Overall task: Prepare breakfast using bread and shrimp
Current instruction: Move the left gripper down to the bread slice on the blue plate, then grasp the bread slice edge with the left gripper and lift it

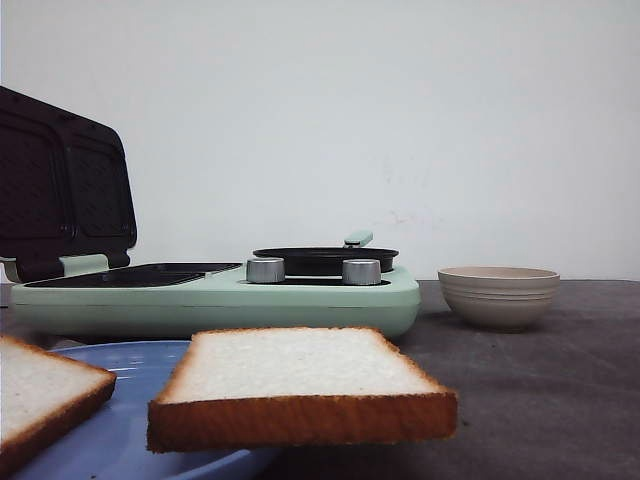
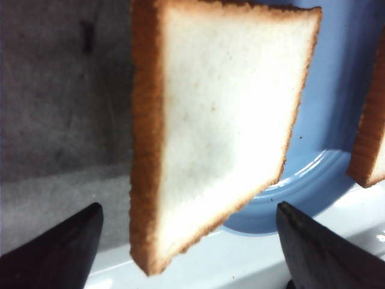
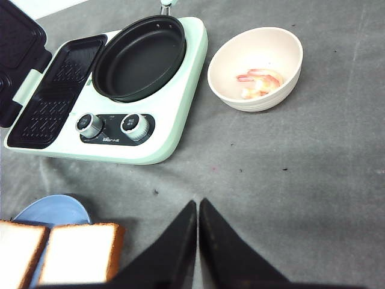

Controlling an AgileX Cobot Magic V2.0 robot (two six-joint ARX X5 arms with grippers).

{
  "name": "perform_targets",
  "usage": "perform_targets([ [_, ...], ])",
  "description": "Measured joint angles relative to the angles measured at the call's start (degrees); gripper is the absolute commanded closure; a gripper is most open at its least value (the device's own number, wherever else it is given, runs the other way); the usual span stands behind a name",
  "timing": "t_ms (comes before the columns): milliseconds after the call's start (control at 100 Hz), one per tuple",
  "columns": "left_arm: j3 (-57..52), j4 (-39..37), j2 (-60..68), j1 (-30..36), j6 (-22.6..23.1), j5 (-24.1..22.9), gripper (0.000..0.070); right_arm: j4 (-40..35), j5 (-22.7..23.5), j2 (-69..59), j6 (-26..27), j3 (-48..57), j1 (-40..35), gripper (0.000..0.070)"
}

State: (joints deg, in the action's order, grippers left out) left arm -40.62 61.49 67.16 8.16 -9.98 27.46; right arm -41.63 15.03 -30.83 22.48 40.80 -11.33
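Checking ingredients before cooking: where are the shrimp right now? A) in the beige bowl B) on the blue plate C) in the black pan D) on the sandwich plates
A: the right wrist view shows the shrimp lying inside the bowl, while the pan is empty.

From where I'm sitting, the left gripper (image 2: pixel 189 241) is hanging with its jaws spread wide, one dark fingertip (image 2: pixel 60 253) poking in at each lower corner of its wrist view, a big gap between them. The right gripper (image 3: pixel 197 211) is doing the opposite: its two black fingers (image 3: pixel 225 250) are pressing together tip to tip, nothing between them. Neither arm is showing in the front view.
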Motion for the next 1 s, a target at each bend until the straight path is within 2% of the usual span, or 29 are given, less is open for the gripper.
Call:
perform_targets([
  [170, -0.04, -0.09, 2.56, 0.85, 0.31, 0.70, 0.0185, 0.00, 1.38, 0.00, 0.02, -0.02, 0.00, 0.0700],
  [890, -0.04, -2.82, 4.59, 3.02, 0.46, 2.43, 0.0191, 0.00, 1.44, 0.00, 0.02, -0.02, 0.00, 0.0700],
  [1000, -0.04, -3.02, 4.59, 3.02, 0.46, 2.45, 0.0233, 0.00, 1.44, 0.00, 0.02, -0.02, 0.00, 0.0700],
])
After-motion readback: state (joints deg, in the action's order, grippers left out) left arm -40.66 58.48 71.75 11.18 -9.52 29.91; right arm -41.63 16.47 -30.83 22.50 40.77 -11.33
